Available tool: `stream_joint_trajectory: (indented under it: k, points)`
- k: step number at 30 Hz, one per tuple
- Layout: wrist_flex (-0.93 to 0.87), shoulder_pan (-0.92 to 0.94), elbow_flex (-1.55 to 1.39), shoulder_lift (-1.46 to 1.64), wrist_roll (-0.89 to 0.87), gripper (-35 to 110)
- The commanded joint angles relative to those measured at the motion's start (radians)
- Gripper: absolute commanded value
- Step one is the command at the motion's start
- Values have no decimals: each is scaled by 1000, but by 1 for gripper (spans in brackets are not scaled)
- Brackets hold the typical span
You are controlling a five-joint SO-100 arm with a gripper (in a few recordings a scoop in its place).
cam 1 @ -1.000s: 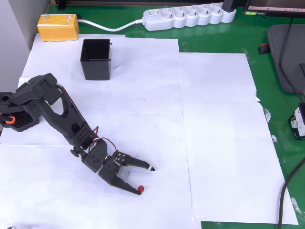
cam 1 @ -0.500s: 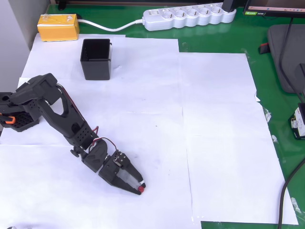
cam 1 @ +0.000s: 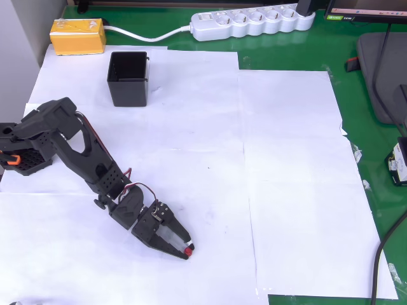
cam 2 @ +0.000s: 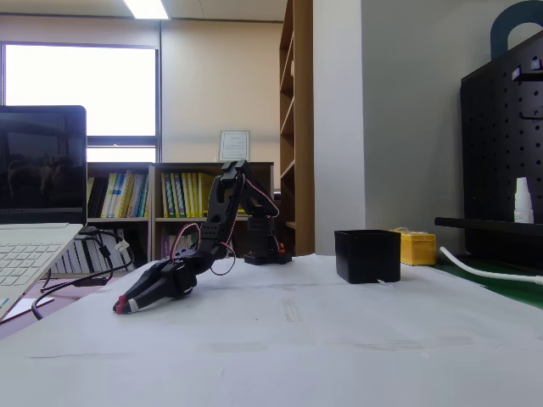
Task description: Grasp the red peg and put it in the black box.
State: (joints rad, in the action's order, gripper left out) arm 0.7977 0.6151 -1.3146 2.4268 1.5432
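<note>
My tool [cam 1: 184, 249] pinches the red peg [cam 1: 188, 252] at its very tips, far from the black box [cam 1: 128, 78]; lifting could squirt it out.

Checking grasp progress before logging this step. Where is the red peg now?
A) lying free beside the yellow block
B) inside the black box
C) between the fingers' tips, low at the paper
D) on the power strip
C: in the overhead view the peg sits at the tips of the closed gripper, far from the box.
</note>
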Motion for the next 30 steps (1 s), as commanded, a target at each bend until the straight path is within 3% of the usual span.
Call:
stream_joint_trajectory:
  k: [1,9,19,24,30]
  points:
    - [-81,-20,-25,-149,8,0]
    - [-339,-120,-158,-365,60,0]
    - [-1060,-224,-560,-531,14,0]
    - [-1548,-264,-834,-540,-58,0]
    - [-1910,-347,-1034,-531,-161,0]
